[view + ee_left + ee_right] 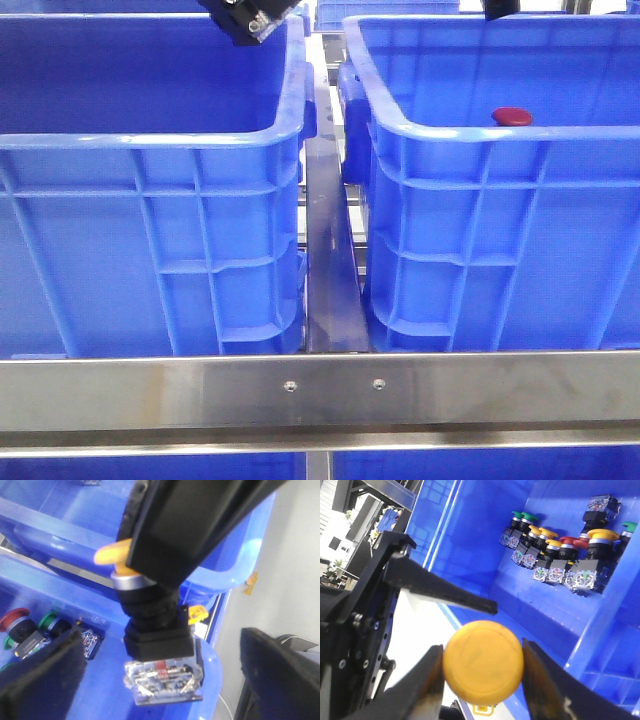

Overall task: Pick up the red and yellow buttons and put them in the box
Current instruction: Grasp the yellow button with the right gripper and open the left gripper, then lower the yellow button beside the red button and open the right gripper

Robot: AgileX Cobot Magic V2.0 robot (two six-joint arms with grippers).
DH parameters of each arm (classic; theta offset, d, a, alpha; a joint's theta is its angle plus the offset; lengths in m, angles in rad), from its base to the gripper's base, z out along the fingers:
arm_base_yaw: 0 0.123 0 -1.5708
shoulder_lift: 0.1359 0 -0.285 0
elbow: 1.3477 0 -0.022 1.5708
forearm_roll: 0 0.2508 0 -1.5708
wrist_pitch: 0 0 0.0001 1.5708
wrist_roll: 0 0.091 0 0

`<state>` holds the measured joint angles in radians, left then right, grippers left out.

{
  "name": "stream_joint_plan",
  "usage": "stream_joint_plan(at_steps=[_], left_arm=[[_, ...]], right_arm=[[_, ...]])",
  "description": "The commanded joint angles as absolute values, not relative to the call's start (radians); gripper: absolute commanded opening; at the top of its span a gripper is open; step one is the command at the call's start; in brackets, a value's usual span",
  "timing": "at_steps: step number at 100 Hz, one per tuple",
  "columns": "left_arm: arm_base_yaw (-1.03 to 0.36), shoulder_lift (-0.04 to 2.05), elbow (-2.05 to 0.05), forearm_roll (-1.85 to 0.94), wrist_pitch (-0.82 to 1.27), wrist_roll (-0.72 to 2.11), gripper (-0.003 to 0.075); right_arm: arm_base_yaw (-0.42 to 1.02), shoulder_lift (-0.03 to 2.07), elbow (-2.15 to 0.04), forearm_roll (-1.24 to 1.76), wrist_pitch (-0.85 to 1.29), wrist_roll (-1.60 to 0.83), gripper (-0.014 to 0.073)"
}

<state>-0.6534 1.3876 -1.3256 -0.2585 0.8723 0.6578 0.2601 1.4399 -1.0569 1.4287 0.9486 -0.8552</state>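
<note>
Two big blue crates stand side by side on a steel rack, with a metal rail across the front. From the front, a red button (512, 116) shows by the near wall of the right crate (500, 200), and only a bit of the right hand (250, 20) shows above the left crate (150, 200). From the left wrist, the left hand (160, 610) is open and empty near a yellow button (112, 555), held over blue crate walls (which crate, I cannot tell). From the right wrist, the right hand (482, 680) squeezes the same yellow button's cap (483, 668) above a crate rim, and a pile of buttons (565, 550) lies in that crate's far corner. I think the held button still needs dropping in, so the job looks part done.
</note>
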Motion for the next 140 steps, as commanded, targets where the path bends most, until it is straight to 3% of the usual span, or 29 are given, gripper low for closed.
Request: stream_joint_plan(at_steps=[1,37,57,79,140], left_arm=[[-0.662,1.335,-1.362,-0.268,0.843,0.657,0.0621],[-0.660,1.302,-1.377,-0.229,0.911,0.639,0.0620],[-0.660,1.302,-1.377,-0.229,0.923,0.639,0.0620],[-0.660,1.302,-1.377,-0.227,0.923,0.639,0.0620],[-0.660,1.302,-1.377,-0.227,0.923,0.639,0.0620]], right_arm=[[0.243,1.405,-1.094,1.503,0.986,-0.856,0.0223],[-0.047,1.405,-1.165,1.467,1.131,-0.856,0.0223],[-0.205,1.405,-1.220,1.263,0.972,-0.856,0.0223],[-0.215,1.416,-1.233,0.998,0.673,-0.856,0.0223],[-0.203,1.693,-1.286,0.983,0.292,-0.859,0.0223]])
